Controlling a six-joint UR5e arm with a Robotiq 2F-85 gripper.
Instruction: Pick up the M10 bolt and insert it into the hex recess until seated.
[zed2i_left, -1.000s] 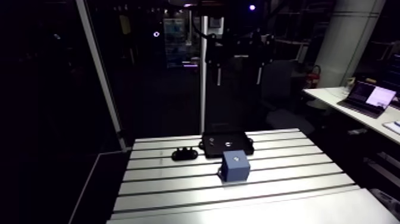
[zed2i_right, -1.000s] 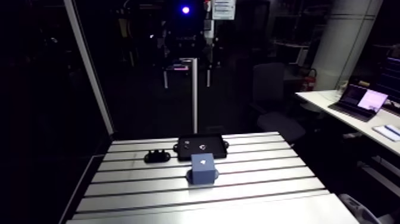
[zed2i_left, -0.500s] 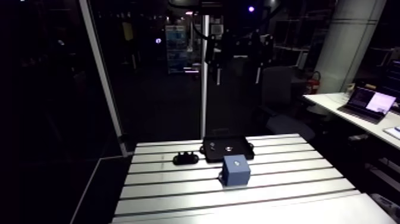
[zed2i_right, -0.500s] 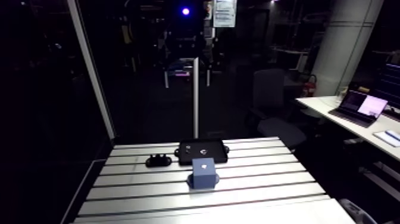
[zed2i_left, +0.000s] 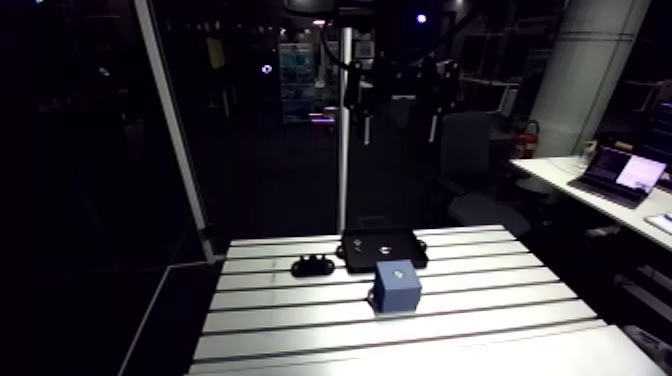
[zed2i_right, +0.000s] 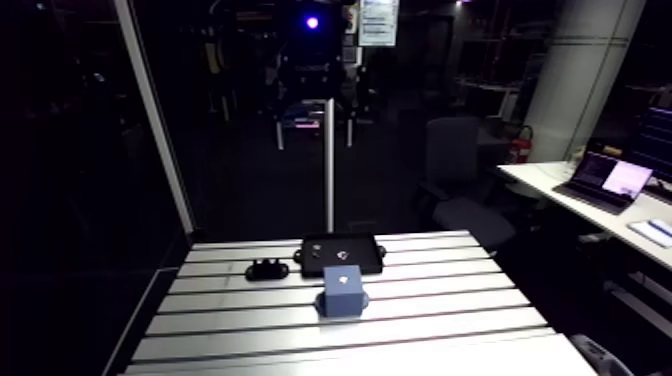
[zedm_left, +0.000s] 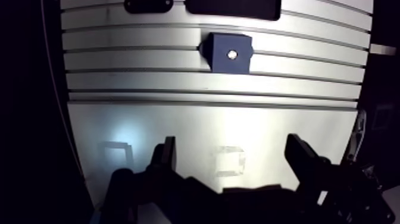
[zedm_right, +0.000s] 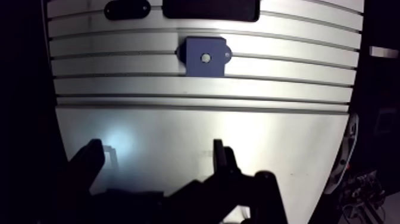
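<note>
Wrist view showed my gripper (zedm_left: 231, 146) with jaws spread wide and empty, short of the blue cube-shaped block (zedm_left: 229, 53), and only the camera had shifted since earlier, so the M10 bolt (zed2i_left: 383, 243), apparently a bright speck in the black tray (zed2i_left: 405, 248) behind that block, lay untouched.

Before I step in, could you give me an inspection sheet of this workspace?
Surface: slotted aluminium table, with a smooth plate nearest the arm.
Job's things: blue block with a pale spot on top, on the table; black tray behind it, holding two small bright pieces, too small to identify.
Clutter: small black fixture beside the tray.
Grippers: gripper with fingers open, nothing between them, well above the table.
Cables: some by the robot arm and on the floor beside the table.
Surroundings: desk with an open laptop, office chair and fire extinguisher near the table.
</note>
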